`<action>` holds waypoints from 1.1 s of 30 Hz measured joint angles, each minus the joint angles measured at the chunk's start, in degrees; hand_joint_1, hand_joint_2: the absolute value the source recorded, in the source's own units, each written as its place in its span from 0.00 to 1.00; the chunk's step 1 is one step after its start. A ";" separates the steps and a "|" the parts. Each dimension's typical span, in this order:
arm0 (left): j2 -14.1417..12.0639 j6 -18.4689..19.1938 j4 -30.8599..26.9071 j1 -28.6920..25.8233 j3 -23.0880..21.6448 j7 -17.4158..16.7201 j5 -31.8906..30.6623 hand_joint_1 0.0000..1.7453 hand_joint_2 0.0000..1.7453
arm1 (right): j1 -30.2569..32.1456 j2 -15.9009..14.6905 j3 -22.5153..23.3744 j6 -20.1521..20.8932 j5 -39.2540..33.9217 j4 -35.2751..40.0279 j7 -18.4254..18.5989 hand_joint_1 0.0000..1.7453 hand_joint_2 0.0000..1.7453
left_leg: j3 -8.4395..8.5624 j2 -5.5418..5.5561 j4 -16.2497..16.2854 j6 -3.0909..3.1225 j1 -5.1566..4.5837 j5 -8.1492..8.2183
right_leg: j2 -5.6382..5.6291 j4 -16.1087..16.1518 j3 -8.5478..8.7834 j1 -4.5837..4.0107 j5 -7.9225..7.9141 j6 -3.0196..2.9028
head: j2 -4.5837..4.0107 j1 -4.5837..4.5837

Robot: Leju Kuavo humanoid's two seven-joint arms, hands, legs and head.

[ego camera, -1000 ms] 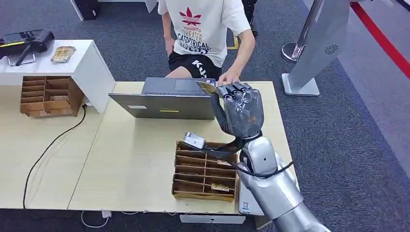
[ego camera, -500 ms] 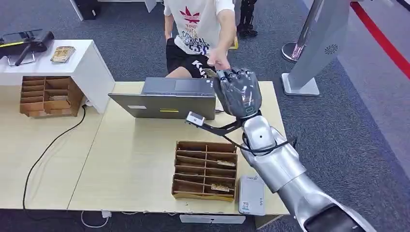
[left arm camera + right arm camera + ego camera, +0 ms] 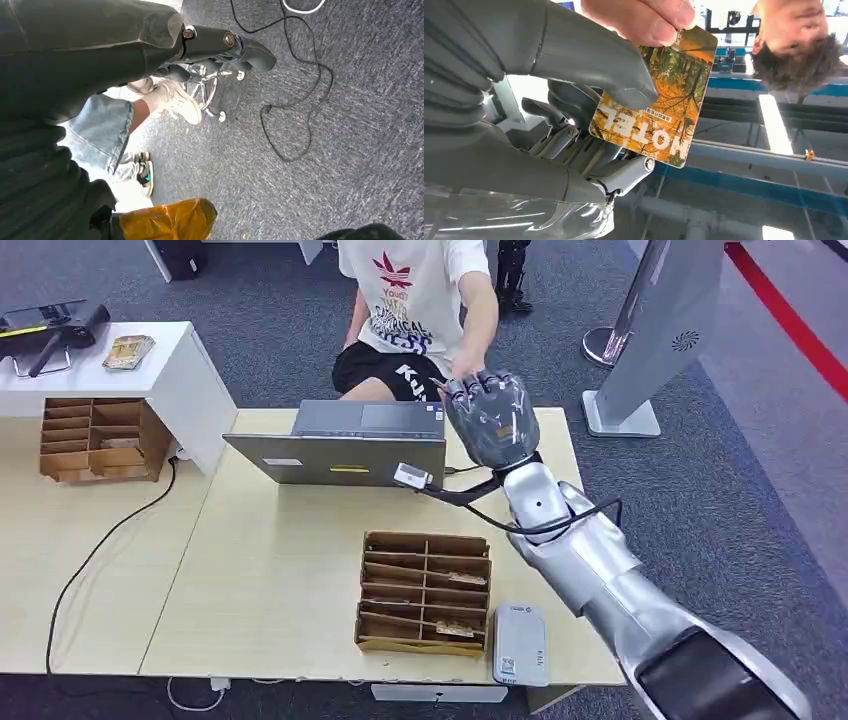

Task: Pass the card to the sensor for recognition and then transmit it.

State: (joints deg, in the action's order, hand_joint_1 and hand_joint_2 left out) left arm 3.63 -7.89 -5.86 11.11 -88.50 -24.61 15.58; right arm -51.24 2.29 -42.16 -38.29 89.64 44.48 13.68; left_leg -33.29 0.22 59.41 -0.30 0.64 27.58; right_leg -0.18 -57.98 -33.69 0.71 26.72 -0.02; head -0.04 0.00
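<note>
Counting one card [image 3: 659, 110], one laptop [image 3: 345, 445], two cardboard organisers, the near one [image 3: 425, 592] on the worktop [image 3: 270, 570]. My right hand [image 3: 490, 420] is raised past the laptop, pinching the card between thumb [image 3: 589, 65] and fingers; a person's hand [image 3: 644, 17] grips its far edge. Left hand: open, pointing down.

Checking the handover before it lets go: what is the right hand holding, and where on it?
The right hand pinches an orange hotel card with its thumb near one edge; a person's hand grips the opposite end.
</note>
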 joint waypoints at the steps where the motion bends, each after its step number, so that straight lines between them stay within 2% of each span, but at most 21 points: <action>1: 0.00 0.00 0.00 0.00 0.00 0.02 0.02 0.00 1.00 | -0.07 -0.02 -0.09 0.00 0.00 -0.17 0.02 0.00 1.00 | 0.00 0.00 0.00 0.00 0.00 0.00 | 0.00 0.00 -0.01 0.00 0.00 0.00 | 0.00 0.00; 14: 0.00 -0.02 0.00 0.02 0.00 0.15 1.09 0.00 1.00 | -0.27 -0.04 -2.08 0.00 0.00 -2.95 2.95 0.00 1.00 | 0.00 0.00 0.00 0.00 0.00 -0.01 | 0.00 0.00 0.00 0.00 0.00 0.00 | 0.00 0.00; 23: 0.00 -0.37 0.00 0.00 0.00 0.15 2.08 0.00 1.00 | 3.27 -0.07 -0.55 -0.02 0.00 1.36 1.49 0.00 1.00 | -0.01 0.00 0.00 0.00 0.00 0.00 | 0.00 0.00 -0.01 0.00 0.01 0.00 | 0.00 -0.02; 27: 0.00 -0.70 0.00 -0.10 0.00 0.13 3.06 0.00 1.00 | 7.05 0.26 2.87 -0.02 -0.92 6.41 -2.96 0.00 1.00 | -0.02 0.02 -0.01 0.00 0.00 0.00 | 0.03 0.00 0.00 0.00 0.01 0.00 | 0.00 -0.02; 30: 0.00 -1.68 0.00 -0.57 0.02 0.15 4.65 0.00 1.00 | 13.74 2.77 8.58 -0.04 -8.71 14.98 -11.15 0.00 1.00 | -0.04 0.04 -0.02 0.01 0.02 0.02 | 0.04 0.00 -0.02 -0.01 0.04 0.00 | 0.00 -0.02; 31: 0.00 -1.90 0.00 -0.76 0.02 0.15 4.90 0.00 1.00 | 15.69 3.81 10.37 -0.04 -10.32 17.45 -12.81 0.00 1.00 | -0.05 0.04 -0.02 -0.01 0.01 0.04 | 0.04 0.00 -0.04 -0.01 0.05 -0.01 | 0.00 0.04; 33: 0.00 -2.06 0.00 -1.02 0.02 0.15 5.09 0.00 1.00 | 18.26 5.07 12.81 -0.04 -11.04 20.86 -13.64 0.00 1.00 | -0.08 0.04 -0.03 -0.01 0.02 0.04 | 0.05 0.00 -0.07 -0.01 0.07 0.00 | 0.00 0.00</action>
State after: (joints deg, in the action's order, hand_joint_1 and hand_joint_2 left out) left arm 3.63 -9.95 -5.86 10.09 -88.48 -24.46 20.68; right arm -32.97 7.37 -29.35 -38.34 78.60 65.34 0.04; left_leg -33.37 0.26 59.38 -0.31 0.65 27.62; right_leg -0.13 -57.98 -33.75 0.70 26.79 -0.02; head -0.04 0.00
